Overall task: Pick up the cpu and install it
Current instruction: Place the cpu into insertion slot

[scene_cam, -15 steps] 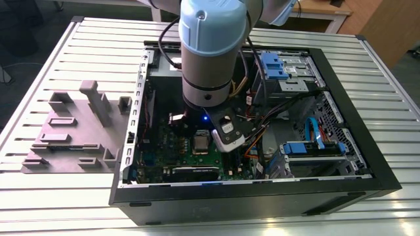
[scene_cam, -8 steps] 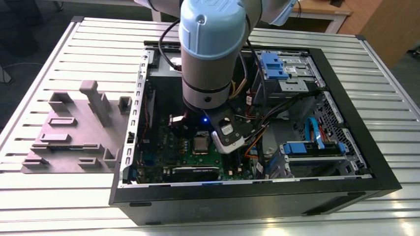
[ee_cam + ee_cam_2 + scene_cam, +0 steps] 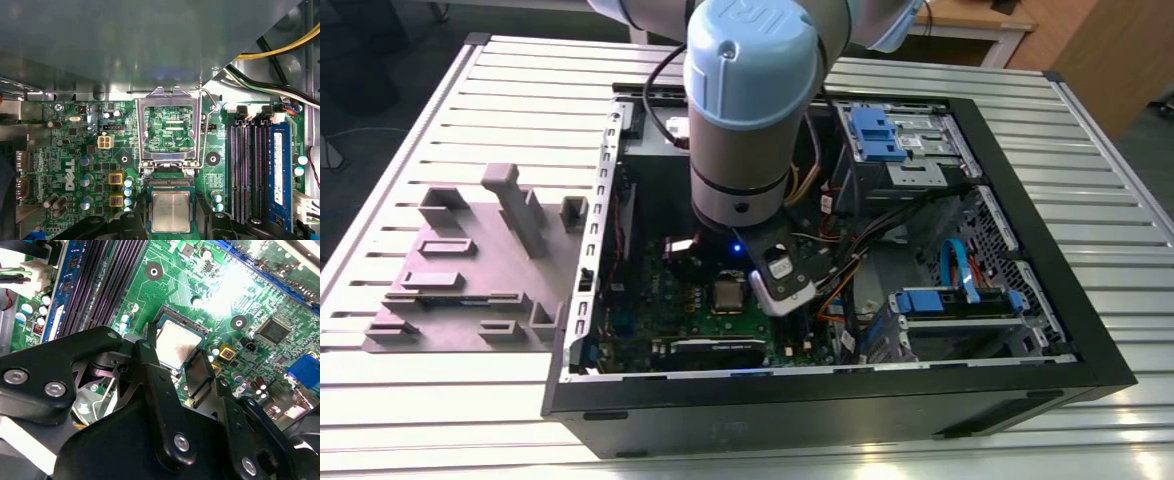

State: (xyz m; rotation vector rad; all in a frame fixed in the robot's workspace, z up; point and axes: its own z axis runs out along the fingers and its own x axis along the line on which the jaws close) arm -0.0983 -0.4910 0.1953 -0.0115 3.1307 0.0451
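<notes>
You have the cpu (image 3: 171,212) lying flat in its socket on the green motherboard (image 3: 70,150), pale metal top up. In the exterior view it sits just below the frame's centre, under the arm (image 3: 740,110), inside the open computer case (image 3: 1047,260). Your gripper (image 3: 175,349) hangs low over it, parted slightly wider than the chip, 1 finger (image 3: 152,370) close beside each of 2 opposite edges, nothing gripped. The hinged socket frame (image 3: 169,97) stands swung open just beside the socket. The grey plastic tray (image 3: 467,270) lies on the exterior view's left, outside the case
</notes>
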